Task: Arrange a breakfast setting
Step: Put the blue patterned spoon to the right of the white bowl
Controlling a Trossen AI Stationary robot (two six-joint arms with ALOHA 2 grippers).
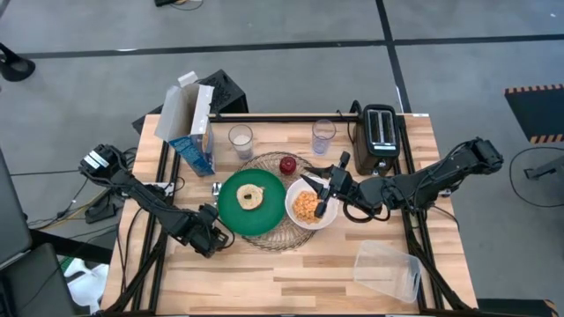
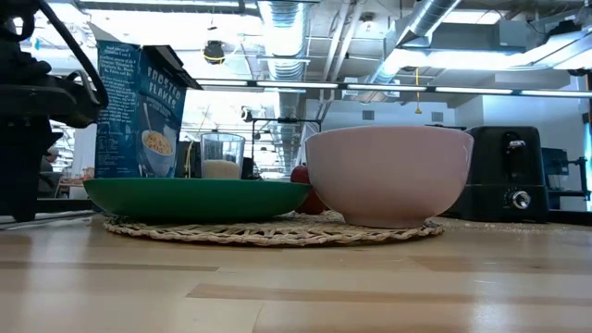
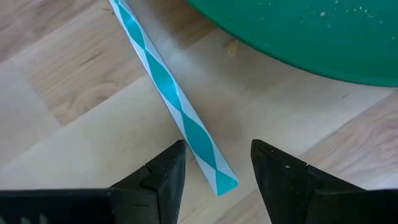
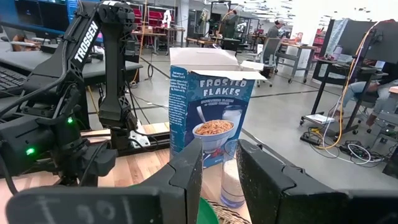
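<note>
A green plate [image 1: 231, 207] with a pale bagel [image 1: 251, 196] and a white bowl [image 1: 328, 220] of orange cereal [image 1: 304, 205] sit on the round wire mat [image 1: 264, 236]. A red apple [image 1: 288, 165] rests at the mat's far edge. Two clear glasses [image 1: 241, 139] [image 1: 323, 135] stand behind it. The blue-handled spoon [image 3: 168, 87] lies flat on the table beside the plate [image 3: 298, 37]. My left gripper [image 3: 217, 149] is open, low over the table left of the mat, its fingers either side of the handle's free end without touching. My right gripper [image 1: 319, 192] is open and empty over the bowl.
A cereal box [image 1: 189, 123] stands at the far left. A black toaster [image 1: 381, 132] stands at the far right. A clear plastic tub [image 1: 388, 269] lies at the near right. Bare wood shows along the near edge. The low view shows the bowl [image 2: 388, 171] and plate [image 2: 194, 196] on the mat.
</note>
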